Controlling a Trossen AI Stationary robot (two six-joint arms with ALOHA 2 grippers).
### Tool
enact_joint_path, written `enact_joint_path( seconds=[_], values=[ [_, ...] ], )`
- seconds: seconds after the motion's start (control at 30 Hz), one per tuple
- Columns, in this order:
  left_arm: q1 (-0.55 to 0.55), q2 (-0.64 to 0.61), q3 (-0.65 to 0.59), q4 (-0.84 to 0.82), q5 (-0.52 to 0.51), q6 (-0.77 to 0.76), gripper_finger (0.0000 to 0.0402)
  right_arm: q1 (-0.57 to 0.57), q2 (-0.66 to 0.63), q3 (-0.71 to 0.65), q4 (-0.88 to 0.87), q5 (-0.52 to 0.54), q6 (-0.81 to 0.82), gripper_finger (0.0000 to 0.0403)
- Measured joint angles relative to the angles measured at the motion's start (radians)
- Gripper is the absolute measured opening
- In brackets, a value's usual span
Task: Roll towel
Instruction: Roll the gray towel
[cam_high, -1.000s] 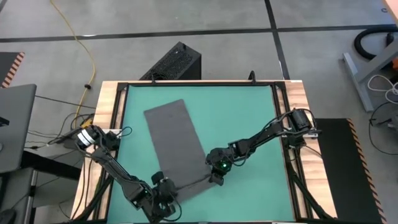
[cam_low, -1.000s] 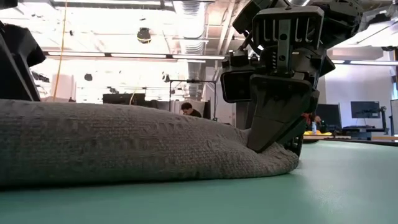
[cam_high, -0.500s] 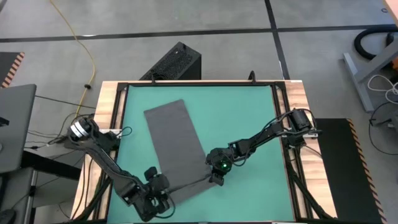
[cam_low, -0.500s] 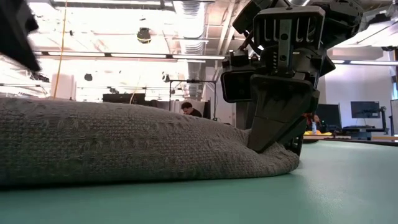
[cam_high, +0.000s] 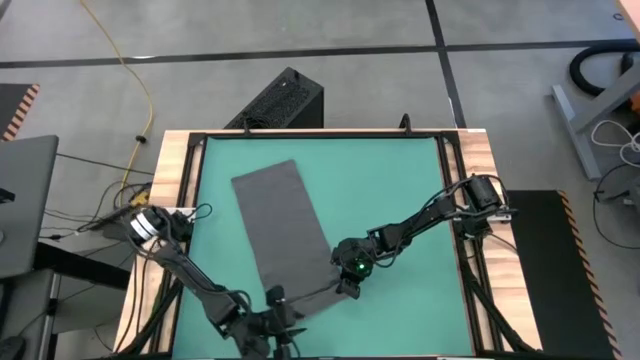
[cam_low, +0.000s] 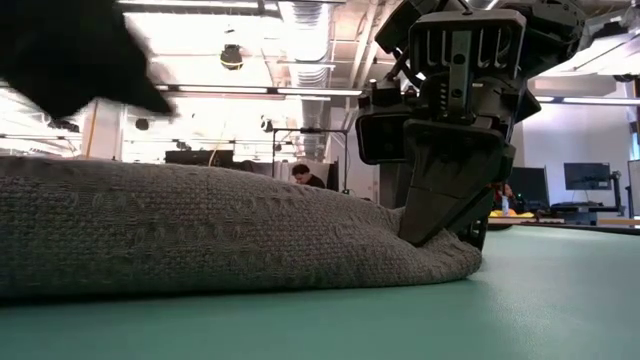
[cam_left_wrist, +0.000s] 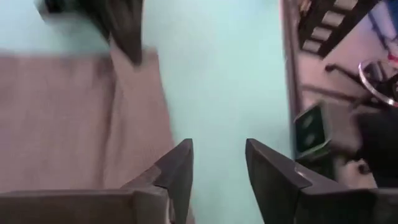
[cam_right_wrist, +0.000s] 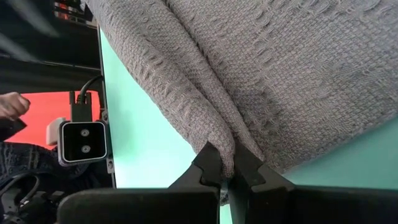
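The dark grey towel (cam_high: 280, 230) lies flat and slantwise on the green mat (cam_high: 400, 190), its near end by the table's front edge. My right gripper (cam_high: 345, 285) is shut on the towel's near right corner. My left gripper (cam_high: 277, 308) hovers at the towel's near end. In the left wrist view it (cam_left_wrist: 217, 165) is open, with bare mat between its fingers and the towel's edge (cam_left_wrist: 149, 124) just beside one finger. I cannot tell whether that finger touches the cloth. My right gripper pinches a raised ridge of cloth (cam_right_wrist: 225, 146) at the towel's near right corner between its two fingertips (cam_right_wrist: 208, 163). The fingers slant down from the table's right and far side (cam_low: 440, 215). The cloth bunches up at the pinch, while the towel's other parts lie on the mat.
A wooden frame (cam_high: 180, 200) borders the mat. A black box (cam_high: 285, 98) stands on the floor beyond the far edge. A small camera (cam_right_wrist: 81, 143) sits at the mat's near edge. Bare mat lies to the right of the towel.
My left gripper has swung first toward the table's left edge and then back right, ending at the towel's near end, closer to my right gripper than before. The right gripper and the towel have kept still.
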Motion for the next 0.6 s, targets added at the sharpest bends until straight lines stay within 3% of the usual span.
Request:
enact_joint_path(
  seconds=[0.1,0.27,0.6],
  values=[
    [0.011,0.033,0.0,-0.029,0.027,-0.034,0.0109,0.0,0.0,0.0,0.0,0.002,0.0,0.0023],
    [0.01,0.025,0.002,-0.089,-0.09,-0.018,0.0076,0.0,0.0,0.0,0.003,0.004,0.0,0.003],
    [0.04,0.029,-0.021,-0.199,-0.045,-0.116,0.0038,0.014,0.0,-0.002,0.015,0.059,0.018,0.0074]
  ],
)
